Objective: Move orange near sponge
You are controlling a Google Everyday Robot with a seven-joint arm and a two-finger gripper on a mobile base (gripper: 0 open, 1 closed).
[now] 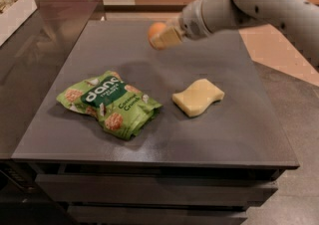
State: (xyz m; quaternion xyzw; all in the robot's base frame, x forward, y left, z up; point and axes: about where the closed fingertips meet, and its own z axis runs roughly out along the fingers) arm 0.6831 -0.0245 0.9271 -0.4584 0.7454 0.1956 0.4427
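Note:
The orange [155, 29] is a small round fruit held in my gripper [160, 36], which is shut on it above the far middle of the grey table. The pale yellow sponge [198, 97] with wavy sides lies flat on the table, in front of and to the right of the gripper, well apart from the orange. My arm reaches in from the upper right.
A green crinkled snack bag [108, 102] lies on the table left of the sponge. The grey table [239, 139] ends at a front edge with drawers below. A darker counter [35, 55] adjoins on the left, with a white tray [15, 10] at its far corner.

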